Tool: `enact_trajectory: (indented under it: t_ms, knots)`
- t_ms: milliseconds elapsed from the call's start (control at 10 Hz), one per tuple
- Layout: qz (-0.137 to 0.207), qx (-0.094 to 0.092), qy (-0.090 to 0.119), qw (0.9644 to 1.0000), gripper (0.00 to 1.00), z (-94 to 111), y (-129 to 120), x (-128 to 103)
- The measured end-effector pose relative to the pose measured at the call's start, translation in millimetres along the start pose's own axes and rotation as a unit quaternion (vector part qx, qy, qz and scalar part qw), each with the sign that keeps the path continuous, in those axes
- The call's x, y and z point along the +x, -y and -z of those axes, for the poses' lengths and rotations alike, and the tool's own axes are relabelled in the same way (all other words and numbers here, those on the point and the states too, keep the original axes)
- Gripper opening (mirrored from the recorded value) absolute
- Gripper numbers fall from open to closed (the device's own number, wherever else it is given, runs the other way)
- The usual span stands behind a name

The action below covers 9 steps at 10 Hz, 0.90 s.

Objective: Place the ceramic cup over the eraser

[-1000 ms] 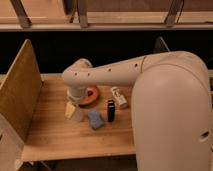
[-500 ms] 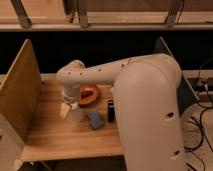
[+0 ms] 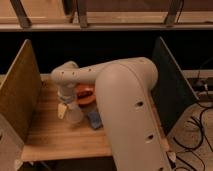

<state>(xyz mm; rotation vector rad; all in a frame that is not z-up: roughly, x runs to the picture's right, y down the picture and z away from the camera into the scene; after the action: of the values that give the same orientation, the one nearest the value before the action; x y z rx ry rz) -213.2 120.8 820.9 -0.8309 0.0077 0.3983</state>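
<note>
My gripper (image 3: 69, 113) hangs from the white arm's wrist over the left half of the wooden table (image 3: 50, 137), low above the boards, and stands open. The ceramic cup (image 3: 76, 117) is the small white shape right at the gripper's tip, standing on the table. I cannot tell whether the gripper touches it. The eraser is hidden behind the big white forearm (image 3: 125, 100), which crosses the right half of the table.
An orange-brown bowl (image 3: 85, 94) sits just behind the gripper. A flat blue pad (image 3: 94, 120) lies to the right of the cup, partly under the arm. Tall side panels stand at the left (image 3: 20, 85) and right (image 3: 167, 80) of the table.
The arm's bulk has swung left and farther from the camera, now covering the eraser and the white box. The gripper has stayed by the cup.
</note>
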Motion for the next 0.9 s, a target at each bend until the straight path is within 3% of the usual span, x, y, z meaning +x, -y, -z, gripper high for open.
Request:
enact_trajectory:
  t_ms: [200, 800, 900]
  knots:
    - [0.000, -0.009, -0.008, 0.9999, 0.80, -7, -3, -1]
    - [-0.023, 0.008, -0.049, 0.9985, 0.80, -2, 3, 24]
    - [-0.022, 0.010, -0.060, 0.9979, 0.75, -4, 1, 26]
